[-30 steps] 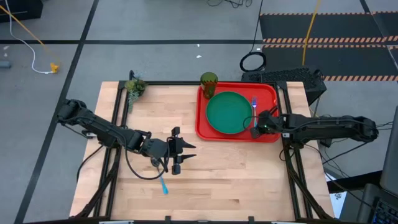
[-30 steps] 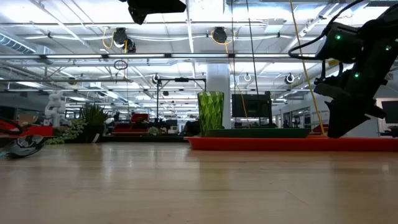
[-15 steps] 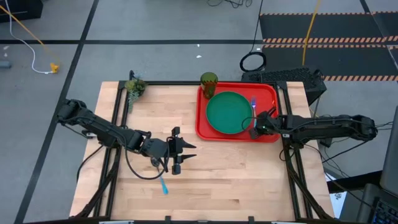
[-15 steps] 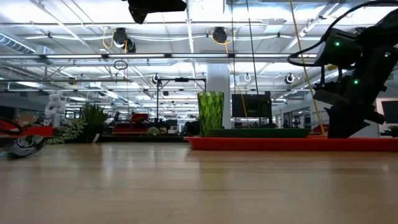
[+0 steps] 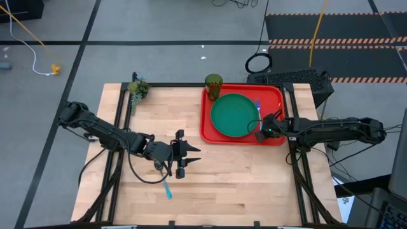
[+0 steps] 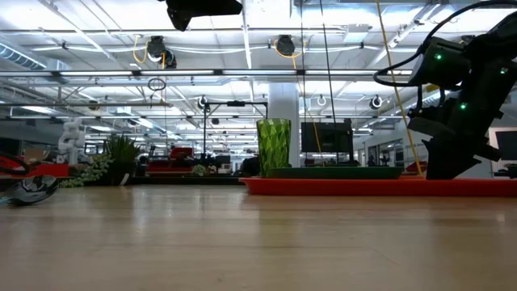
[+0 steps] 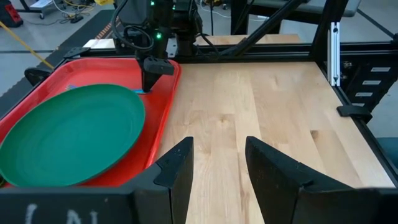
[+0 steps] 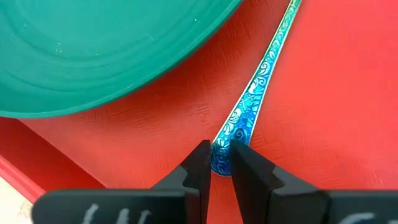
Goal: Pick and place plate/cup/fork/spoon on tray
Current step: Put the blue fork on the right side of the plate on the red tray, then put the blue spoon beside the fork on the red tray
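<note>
The green plate (image 5: 234, 114) lies on the red tray (image 5: 275, 95). The olive cup (image 5: 213, 81) stands at the tray's far left corner. My right gripper (image 5: 259, 132) is down on the tray's near right part, shut on a blue-handled piece of cutlery (image 5: 257, 108) lying beside the plate; its head is too small to tell fork from spoon. A second blue-handled piece (image 5: 167, 189) lies on the table near the front. My left gripper (image 5: 189, 157) hovers open and empty over the table's middle. My right gripper pinches the free end of the patterned blue handle (image 8: 231, 134) between its two fingers (image 8: 200, 163). The fingers point steeply down, in line with the handle. The handle runs away from them along the red tray floor, beside the plate's rim (image 8: 155, 68).
A small green plant-like clump (image 5: 137, 89) sits at the table's far left. Black frame rails run along the table's sides and far edge. Bare wood lies between the tray and my left gripper, as the left wrist view (image 7: 249, 106) shows.
My right gripper has sunk a little toward the tray with the handle end between its fingers, then stayed still.
</note>
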Tool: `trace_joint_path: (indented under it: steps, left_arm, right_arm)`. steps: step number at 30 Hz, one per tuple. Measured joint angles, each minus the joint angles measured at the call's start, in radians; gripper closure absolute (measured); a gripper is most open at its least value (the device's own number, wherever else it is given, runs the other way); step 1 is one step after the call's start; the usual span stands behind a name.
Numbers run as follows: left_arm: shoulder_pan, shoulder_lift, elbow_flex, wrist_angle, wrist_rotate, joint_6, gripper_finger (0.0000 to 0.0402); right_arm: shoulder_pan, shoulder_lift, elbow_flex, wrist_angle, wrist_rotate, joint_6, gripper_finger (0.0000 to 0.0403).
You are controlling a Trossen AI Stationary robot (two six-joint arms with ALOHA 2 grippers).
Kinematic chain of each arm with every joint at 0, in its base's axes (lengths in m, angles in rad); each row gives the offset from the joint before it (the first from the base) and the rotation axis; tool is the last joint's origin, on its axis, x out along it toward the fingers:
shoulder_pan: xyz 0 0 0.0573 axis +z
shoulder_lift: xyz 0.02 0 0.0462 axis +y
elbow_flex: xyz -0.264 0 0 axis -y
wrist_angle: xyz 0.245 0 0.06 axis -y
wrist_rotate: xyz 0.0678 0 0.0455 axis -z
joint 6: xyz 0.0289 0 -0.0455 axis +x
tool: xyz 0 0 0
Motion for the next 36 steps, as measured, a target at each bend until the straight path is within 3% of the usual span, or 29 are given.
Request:
trace_joint_path:
  steps: [12,24,36]
  left_arm:
    - [0.000,0.000,0.000,-0.001,0.000,0.000,0.0252]
    - [0.000,0.000,0.000,-0.001,0.000,0.005,0.0252]
    - [0.000,0.000,0.000,-0.039,0.003,0.020,0.0252]
  right_arm:
    - [0.000,-0.015,-0.002,0.003,-0.001,-0.005,0.0349]
    - [0.000,-0.155,-0.002,0.006,-0.008,-0.020,0.0349]
    - [0.009,-0.277,0.019,0.047,-0.107,-0.124,0.0349]
